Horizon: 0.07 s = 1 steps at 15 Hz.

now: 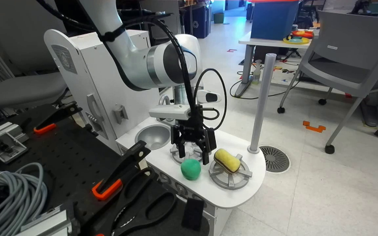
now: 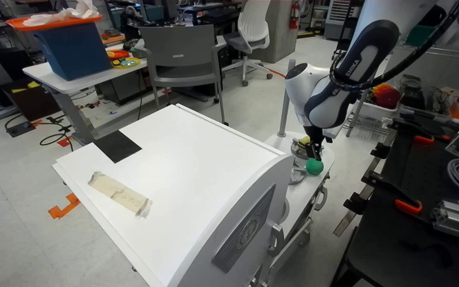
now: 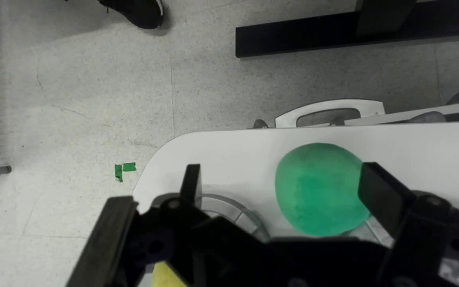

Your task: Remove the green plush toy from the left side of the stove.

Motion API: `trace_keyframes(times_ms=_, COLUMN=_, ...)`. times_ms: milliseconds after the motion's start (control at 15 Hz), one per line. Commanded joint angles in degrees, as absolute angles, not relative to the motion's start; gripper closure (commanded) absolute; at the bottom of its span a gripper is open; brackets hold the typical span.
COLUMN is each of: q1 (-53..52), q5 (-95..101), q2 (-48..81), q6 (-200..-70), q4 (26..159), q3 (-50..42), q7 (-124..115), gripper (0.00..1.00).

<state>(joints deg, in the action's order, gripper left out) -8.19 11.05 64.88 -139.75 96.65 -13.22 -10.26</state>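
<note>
The green plush toy is a round bright green ball at the front edge of the left burner on the white stove top. It also shows in an exterior view and in the wrist view. My gripper points down, open and empty, above and slightly behind the toy. In the wrist view the toy lies between the spread fingers, nearer the right finger, which overlaps its edge in the picture. I cannot tell whether that finger touches it.
A yellow oblong toy lies on the right burner. A grey sink basin and a tall white cabinet stand left of the burners. A grey post rises at the back corner. A black table with clamps adjoins the front.
</note>
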Motion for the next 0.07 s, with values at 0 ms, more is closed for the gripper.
trace_keyframes(times_ms=0, q1=-7.7, q5=11.7, q2=65.4, q6=-139.5, q4=96.3, q3=-12.8, q7=-10.6, gripper=0.00)
